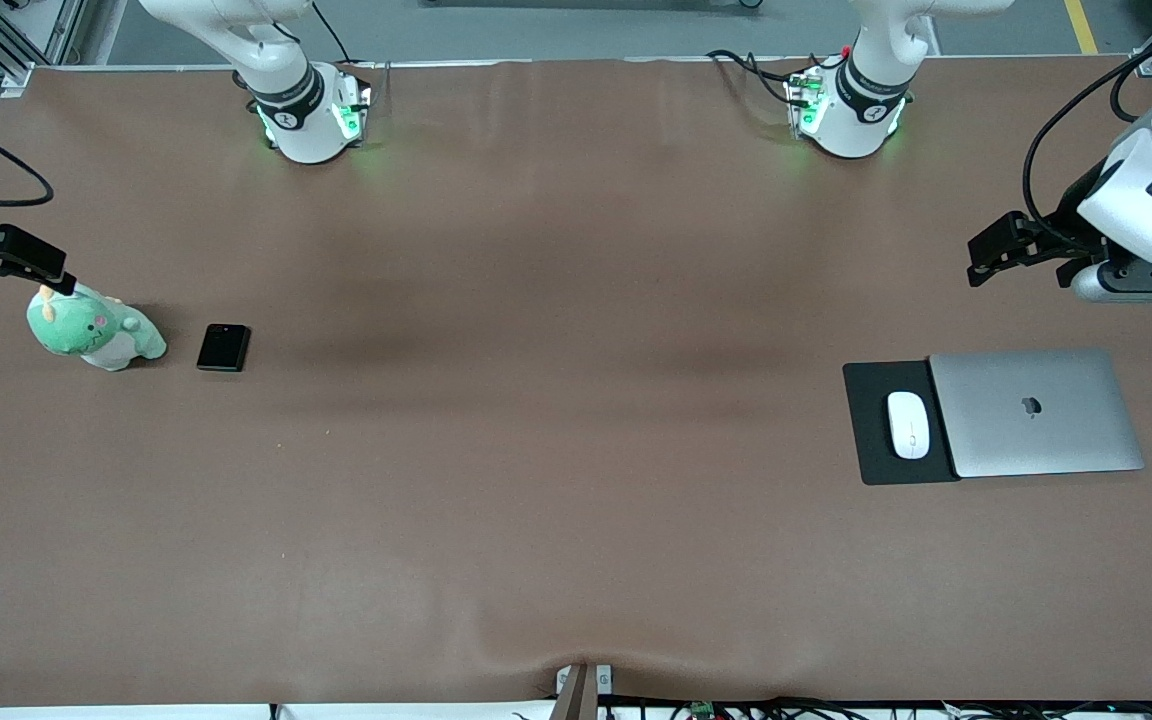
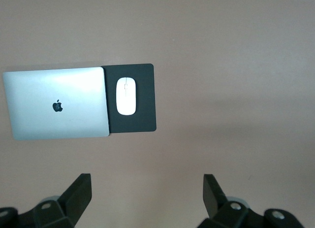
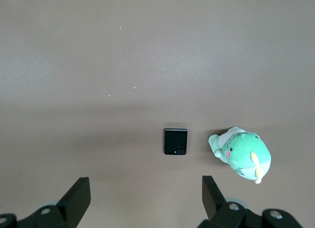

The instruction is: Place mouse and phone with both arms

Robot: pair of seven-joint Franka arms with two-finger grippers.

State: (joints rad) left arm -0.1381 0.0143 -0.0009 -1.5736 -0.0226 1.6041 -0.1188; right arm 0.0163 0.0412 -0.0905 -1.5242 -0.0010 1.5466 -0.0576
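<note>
The white mouse [image 1: 908,424] lies on a black mouse pad [image 1: 871,440] toward the left arm's end of the table. In the left wrist view the mouse [image 2: 126,95] shows well ahead of my left gripper [image 2: 145,183], which is open and holds nothing. In the front view the left gripper [image 1: 986,262] hangs over bare table, apart from the pad. The black phone [image 1: 224,347] lies flat toward the right arm's end. My right gripper [image 1: 56,278] hangs there, open and empty. In the right wrist view the phone [image 3: 175,141] lies ahead of the right gripper [image 3: 145,183].
A closed silver laptop [image 1: 1036,412] overlaps the mouse pad's edge. A green plush toy [image 1: 96,332] sits beside the phone, under the right gripper's tips. The brown table [image 1: 556,420] stretches wide between the two groups.
</note>
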